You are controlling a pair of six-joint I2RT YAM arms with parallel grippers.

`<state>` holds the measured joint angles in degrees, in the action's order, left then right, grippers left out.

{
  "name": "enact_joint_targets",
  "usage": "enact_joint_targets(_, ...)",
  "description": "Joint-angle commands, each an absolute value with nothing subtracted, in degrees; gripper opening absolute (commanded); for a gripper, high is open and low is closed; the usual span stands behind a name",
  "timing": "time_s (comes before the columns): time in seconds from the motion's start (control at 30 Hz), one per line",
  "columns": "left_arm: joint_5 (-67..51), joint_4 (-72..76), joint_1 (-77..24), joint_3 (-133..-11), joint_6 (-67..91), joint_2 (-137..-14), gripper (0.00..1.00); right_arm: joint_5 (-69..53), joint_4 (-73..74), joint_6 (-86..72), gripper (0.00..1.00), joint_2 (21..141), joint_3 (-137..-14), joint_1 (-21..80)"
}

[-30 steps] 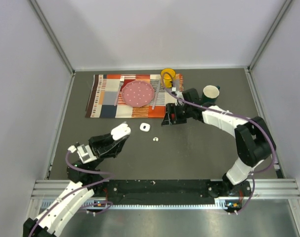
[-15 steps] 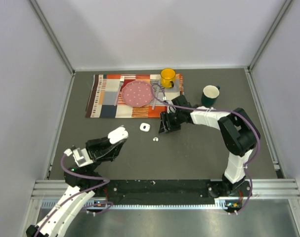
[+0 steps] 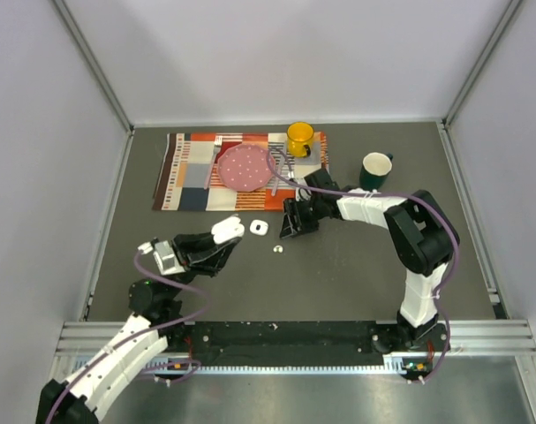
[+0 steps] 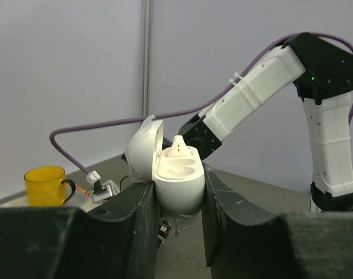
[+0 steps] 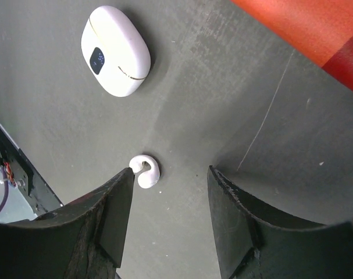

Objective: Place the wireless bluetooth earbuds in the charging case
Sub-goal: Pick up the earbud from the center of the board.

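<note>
My left gripper (image 4: 176, 197) is shut on an open white charging case (image 4: 177, 180), lid swung left, held above the table. One earbud (image 4: 177, 149) sits in its far socket; the near socket looks empty. In the top view the left gripper (image 3: 222, 243) and the held case (image 3: 227, 230) are left of centre. A loose white earbud (image 5: 145, 171) lies on the grey table just beside my right gripper's left finger (image 5: 115, 203). My right gripper (image 5: 170, 192) is open and empty, above the table. A second closed white case (image 5: 114, 50) lies beyond it. In the top view the earbud (image 3: 277, 249) and closed case (image 3: 260, 228) lie left of the right gripper (image 3: 291, 228).
A patterned cloth (image 3: 197, 172) at the back carries a pink plate (image 3: 245, 167) and a yellow mug (image 3: 299, 138). A dark green mug (image 3: 375, 168) stands at the back right. The cloth's orange edge (image 5: 316, 35) shows in the right wrist view.
My left gripper has carried the open case down and right, toward the closed case. My right gripper has come forward and left, down toward the loose earbud.
</note>
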<state>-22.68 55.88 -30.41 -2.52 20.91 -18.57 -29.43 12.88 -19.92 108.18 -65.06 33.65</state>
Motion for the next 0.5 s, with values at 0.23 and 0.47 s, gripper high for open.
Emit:
enact_joint_targets(0.23,-24.3,70.4,-30.1,9.2,22.2,-32.3,0.0,-32.9,10.2,-20.1,0.48,109.2,-66.4,34.5)
enact_joint_targets(0.47,-23.2,65.9,-30.1,8.9,21.4,-28.2,0.0,-33.1,9.4,-20.0,0.45,110.8,-66.4,36.1)
